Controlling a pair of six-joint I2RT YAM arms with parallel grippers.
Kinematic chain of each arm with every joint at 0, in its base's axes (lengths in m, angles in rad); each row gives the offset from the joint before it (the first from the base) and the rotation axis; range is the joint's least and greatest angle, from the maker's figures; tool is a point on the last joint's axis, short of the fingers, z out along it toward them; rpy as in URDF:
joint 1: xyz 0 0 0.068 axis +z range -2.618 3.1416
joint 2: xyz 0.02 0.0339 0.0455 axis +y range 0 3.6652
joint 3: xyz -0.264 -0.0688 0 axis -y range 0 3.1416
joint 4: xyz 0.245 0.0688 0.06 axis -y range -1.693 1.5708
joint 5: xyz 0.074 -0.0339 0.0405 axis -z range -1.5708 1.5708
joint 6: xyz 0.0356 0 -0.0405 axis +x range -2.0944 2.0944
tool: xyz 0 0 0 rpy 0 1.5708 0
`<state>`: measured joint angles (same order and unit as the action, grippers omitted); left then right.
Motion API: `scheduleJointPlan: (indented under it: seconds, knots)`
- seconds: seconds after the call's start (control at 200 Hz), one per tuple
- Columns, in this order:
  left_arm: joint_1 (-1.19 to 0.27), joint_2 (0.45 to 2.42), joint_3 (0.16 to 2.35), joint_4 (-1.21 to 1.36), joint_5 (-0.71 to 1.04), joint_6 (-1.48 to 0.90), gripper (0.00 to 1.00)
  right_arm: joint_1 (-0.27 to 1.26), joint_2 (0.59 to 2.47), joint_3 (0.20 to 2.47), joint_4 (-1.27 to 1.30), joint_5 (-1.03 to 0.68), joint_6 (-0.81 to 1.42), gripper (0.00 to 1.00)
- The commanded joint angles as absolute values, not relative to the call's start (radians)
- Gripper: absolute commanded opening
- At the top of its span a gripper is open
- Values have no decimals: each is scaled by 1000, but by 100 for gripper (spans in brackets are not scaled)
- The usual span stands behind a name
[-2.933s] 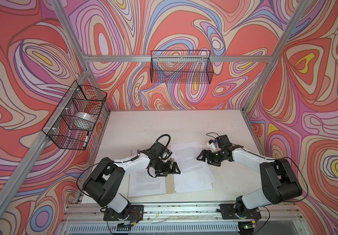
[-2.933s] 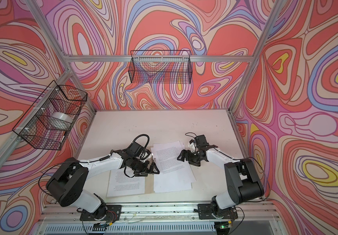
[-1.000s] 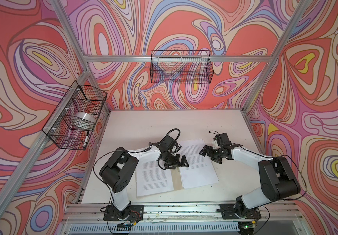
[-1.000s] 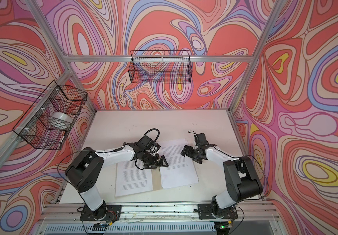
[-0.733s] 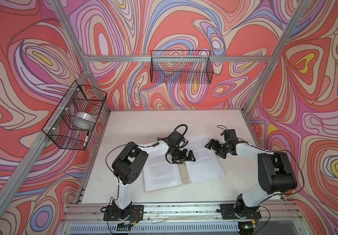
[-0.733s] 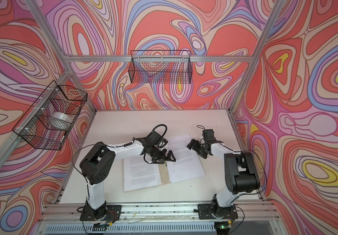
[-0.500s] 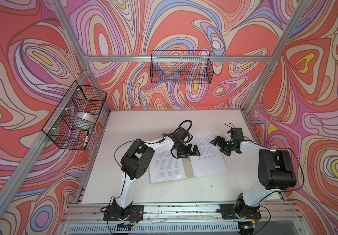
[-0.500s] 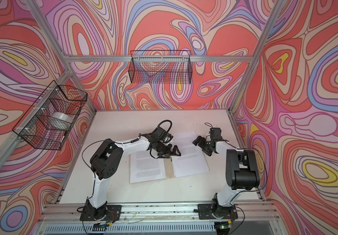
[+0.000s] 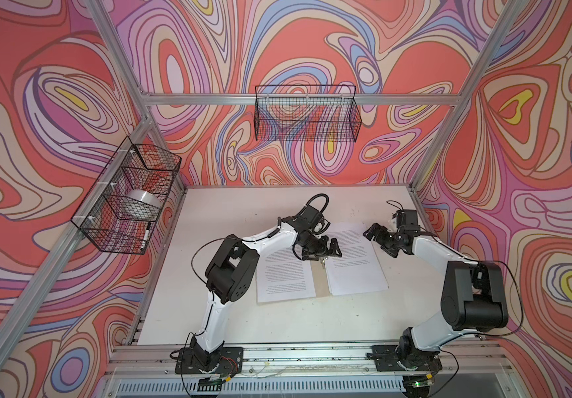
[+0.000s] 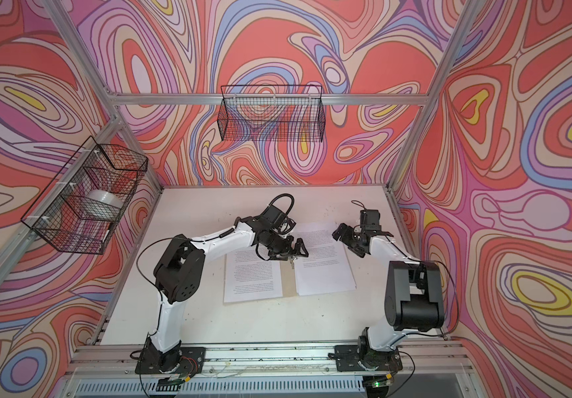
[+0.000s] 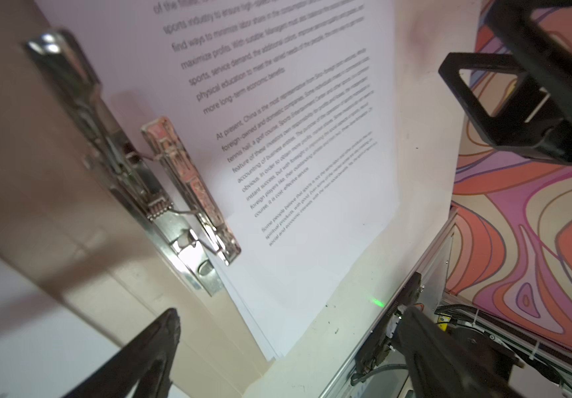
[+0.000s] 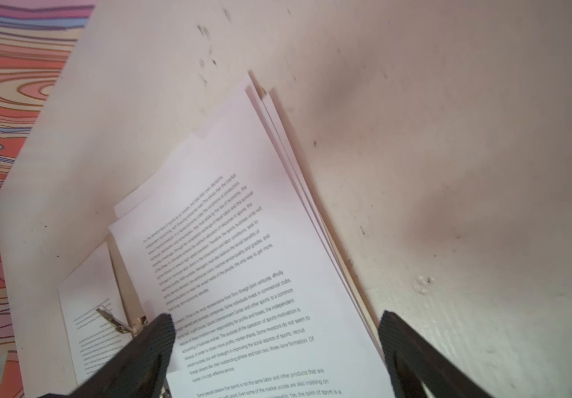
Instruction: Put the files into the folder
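White table (image 9: pixel 243 206) — scuffed, speckled; open tan folder (image 9: pixel 320 284) flat near middle, white files (image 9: pixel 353 272) atop.

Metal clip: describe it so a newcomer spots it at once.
On the white table, printed sheets cover both halves of an open tan folder. The clip sits on the bare tan strip between them, by the right sheets' edge. It is the only shiny metal thing among paper and card.

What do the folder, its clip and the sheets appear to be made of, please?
The folder looks like matte tan cardboard, unreflective. Its clip seems polished metal, showing bright glints. The sheets appear thin white paper, their edges fanning.
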<state>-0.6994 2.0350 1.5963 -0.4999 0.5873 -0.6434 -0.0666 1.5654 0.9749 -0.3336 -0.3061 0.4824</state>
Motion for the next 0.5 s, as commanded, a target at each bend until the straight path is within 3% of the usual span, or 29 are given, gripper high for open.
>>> scheduleJointPlan:
  seconds: [0.0,0.24,0.491]
  knots:
    - [-663,1873,1541,-493,624,-672,100,-10,1559,1049,-343,-352,429,97]
    - [-486,1671,1249,-445,667,-678,100,203,1860,1297,-327,-643,369,97]
    - [-346,1558,1011,-396,708,-676,100,307,2085,1466,-328,-689,364,96]
